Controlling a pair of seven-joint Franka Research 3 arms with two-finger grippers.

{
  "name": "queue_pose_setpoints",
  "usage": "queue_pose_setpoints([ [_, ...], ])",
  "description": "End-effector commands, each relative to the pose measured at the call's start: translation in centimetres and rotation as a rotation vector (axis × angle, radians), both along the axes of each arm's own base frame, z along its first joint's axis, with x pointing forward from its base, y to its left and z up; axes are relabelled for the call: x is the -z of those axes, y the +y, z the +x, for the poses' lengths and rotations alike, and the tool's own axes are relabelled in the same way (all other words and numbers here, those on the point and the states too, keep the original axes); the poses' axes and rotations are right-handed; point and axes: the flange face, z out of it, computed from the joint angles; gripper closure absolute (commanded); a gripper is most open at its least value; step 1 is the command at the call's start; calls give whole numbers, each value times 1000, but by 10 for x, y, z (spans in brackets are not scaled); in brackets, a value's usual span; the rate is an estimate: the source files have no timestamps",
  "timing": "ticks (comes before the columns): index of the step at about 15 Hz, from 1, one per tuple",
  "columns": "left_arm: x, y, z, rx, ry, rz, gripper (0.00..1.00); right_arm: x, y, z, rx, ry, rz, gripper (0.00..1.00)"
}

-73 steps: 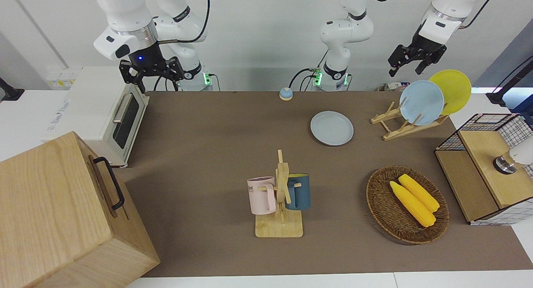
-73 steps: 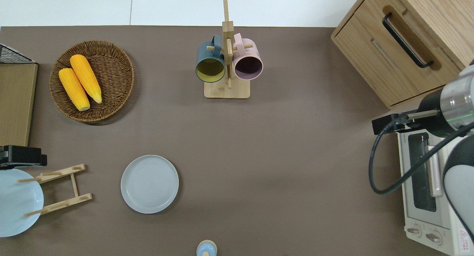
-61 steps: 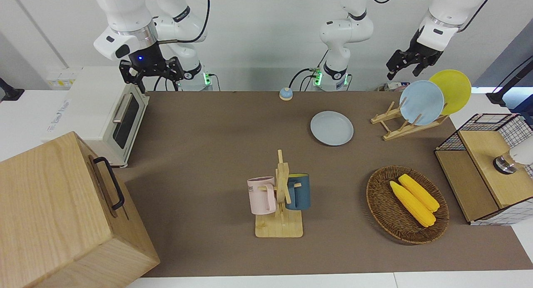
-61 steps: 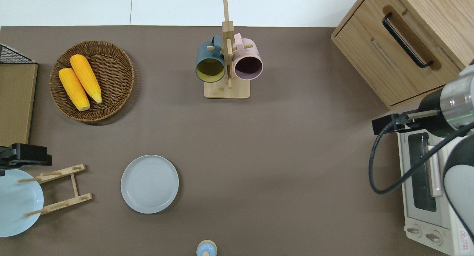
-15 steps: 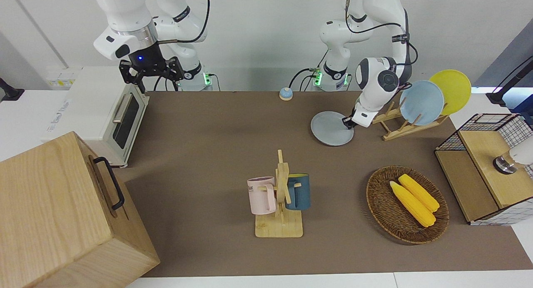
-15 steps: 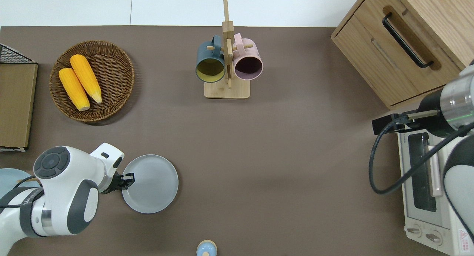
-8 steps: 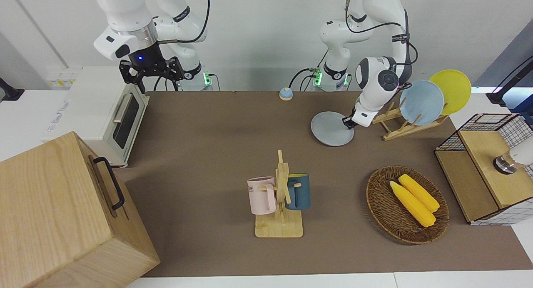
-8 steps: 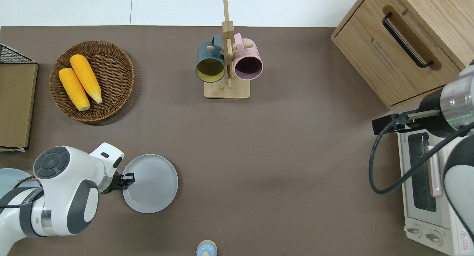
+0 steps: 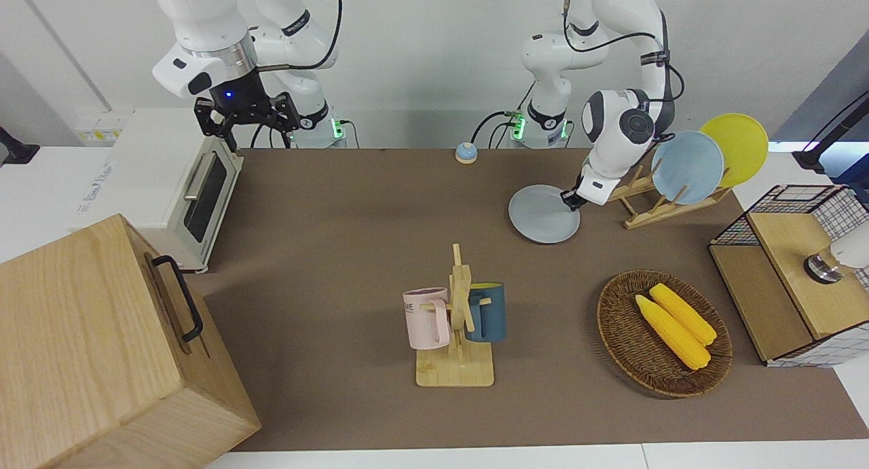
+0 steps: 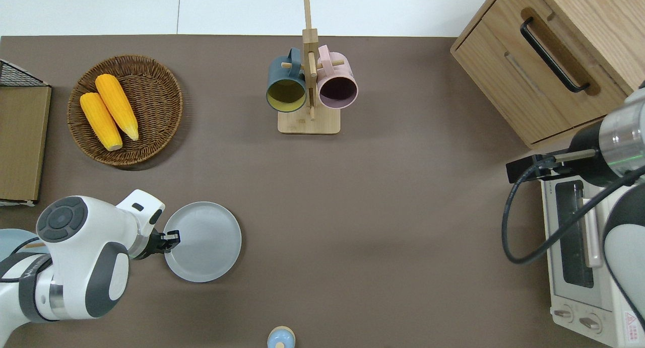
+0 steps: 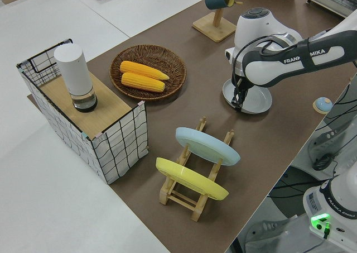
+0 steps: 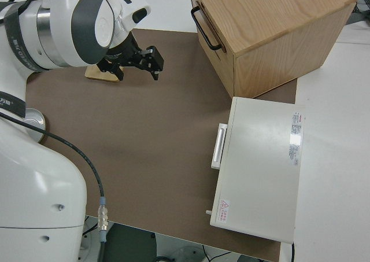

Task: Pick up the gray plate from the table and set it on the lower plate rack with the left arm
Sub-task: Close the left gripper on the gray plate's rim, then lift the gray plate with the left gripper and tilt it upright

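Overhead view shows the left gripper (image 10: 172, 235) pinching only the rim of the gray plate (image 10: 203, 241), so the tilted plate could slip free and drop to the table (image 10: 383, 212) before reaching the plate rack (image 9: 655, 204).

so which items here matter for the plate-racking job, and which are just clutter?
Job:
round pale gray plate, gripped at its rim by left end effector
light-wood plate rack
brown table

Clutter:
wicker basket holding corn
wooden mug tree
white toaster oven
wooden cabinet
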Motion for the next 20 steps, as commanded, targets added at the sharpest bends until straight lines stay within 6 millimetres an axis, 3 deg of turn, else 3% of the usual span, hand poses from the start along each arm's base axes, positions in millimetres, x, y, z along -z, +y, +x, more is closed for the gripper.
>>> queue_pose_setpoints([
  [1,-31,1,15,-44,3,22,1000,-4,-1,-2,14,2,-3,17],
  [5,-74,4,32,-57,12,51,1000,-4,-2,-2,15,2,-3,17],
  [9,-101,8,37,-72,31,73,1000,-4,-1,-2,14,2,-3,17],
  [15,-138,20,40,-82,70,187,1000,-4,-1,-2,14,2,-3,17],
  [20,-156,35,36,-50,125,354,1000,-4,-1,-2,14,2,-3,17],
])
